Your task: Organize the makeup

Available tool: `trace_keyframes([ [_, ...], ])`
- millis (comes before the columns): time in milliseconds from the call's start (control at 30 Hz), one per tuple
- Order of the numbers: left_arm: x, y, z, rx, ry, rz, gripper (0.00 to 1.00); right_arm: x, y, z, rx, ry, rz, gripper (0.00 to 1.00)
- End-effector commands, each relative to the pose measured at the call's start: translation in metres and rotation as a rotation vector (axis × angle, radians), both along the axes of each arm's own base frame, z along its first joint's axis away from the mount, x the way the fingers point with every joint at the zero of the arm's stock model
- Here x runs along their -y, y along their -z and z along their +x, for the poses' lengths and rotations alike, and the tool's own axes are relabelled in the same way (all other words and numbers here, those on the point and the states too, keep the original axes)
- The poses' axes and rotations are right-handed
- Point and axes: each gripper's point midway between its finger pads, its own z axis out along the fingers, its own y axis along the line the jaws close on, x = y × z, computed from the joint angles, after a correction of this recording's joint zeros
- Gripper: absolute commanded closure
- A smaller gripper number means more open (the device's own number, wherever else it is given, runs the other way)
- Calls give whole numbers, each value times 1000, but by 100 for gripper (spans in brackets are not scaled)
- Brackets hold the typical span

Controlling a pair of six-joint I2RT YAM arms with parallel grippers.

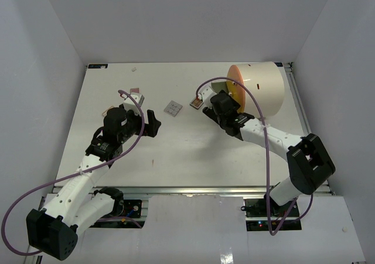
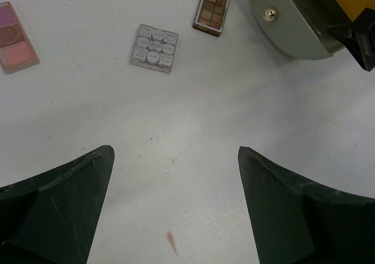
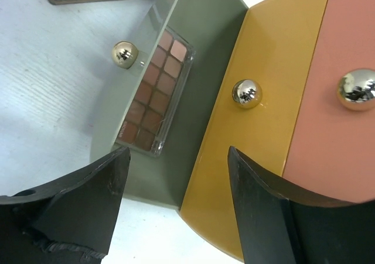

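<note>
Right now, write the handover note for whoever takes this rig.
Left pincer: open, empty, over bare table.
Right pincer: open, empty, above the green drawer.
Done: one brown palette lies in that open drawer.
Left: pink palette, grey square palette and second brown palette lie on the table; drawer not shut.
</note>
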Motion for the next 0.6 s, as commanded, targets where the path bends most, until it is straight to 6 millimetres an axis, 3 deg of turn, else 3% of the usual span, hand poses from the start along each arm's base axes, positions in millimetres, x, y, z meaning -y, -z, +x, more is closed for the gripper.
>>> trace_keyframes([
  [0,4,-1,-3,10,27,-20,2,-13,-42,-7,10,-37,123,25],
  [67,8,2,-4,4,50,-27,2,-24,-59,-19,-21,-108,178,21],
  [133,19,5,-7,-12,111,-46,2,-28,-59,-41,-123,-221,183,14],
  [167,24,9,-7,-29,137,-50,2,-29,-69,-53,-138,-296,196,6],
  [233,37,15,-7,-60,201,-75,2,-51,-83,-95,-225,-582,327,10],
  [333,54,23,-7,-124,276,-117,2,-39,-94,-124,-275,-763,443,10],
  [467,70,24,12,-152,295,-157,2,-34,-106,-163,-321,-981,643,10],
  [567,84,29,34,-169,275,-134,2,-18,-104,-169,-295,-999,740,10],
])
